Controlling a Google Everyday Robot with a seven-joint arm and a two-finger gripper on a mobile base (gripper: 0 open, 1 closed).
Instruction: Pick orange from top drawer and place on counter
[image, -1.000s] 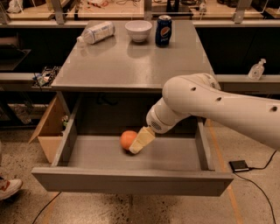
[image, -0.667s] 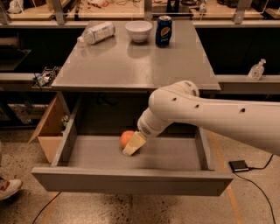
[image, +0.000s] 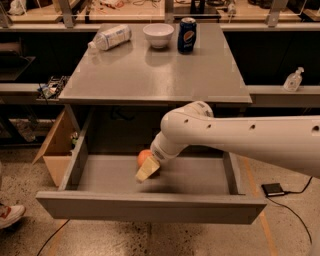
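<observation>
The pincer (image: 148, 169) hangs beside the orange (image: 144, 156) (in top drawer (image: 150, 209)).

The grey counter (image: 155, 75) carries along its far edge a plastic bottle (image: 110, 37) lying on its side, a white bowl (image: 158, 35) and an upright blue can (image: 187, 35), while the gripper (image: 148, 169) sits below in the open top drawer (image: 150, 207).

plastic bottle (image: 111, 38) lying | white bowl (image: 158, 35) | blue can (image: 187, 35) upright | cardboard box (image: 55, 150), floor

Fingers (image: 147, 170) nr orange (image: 144, 156), in top drawer (image: 150, 208)
</observation>
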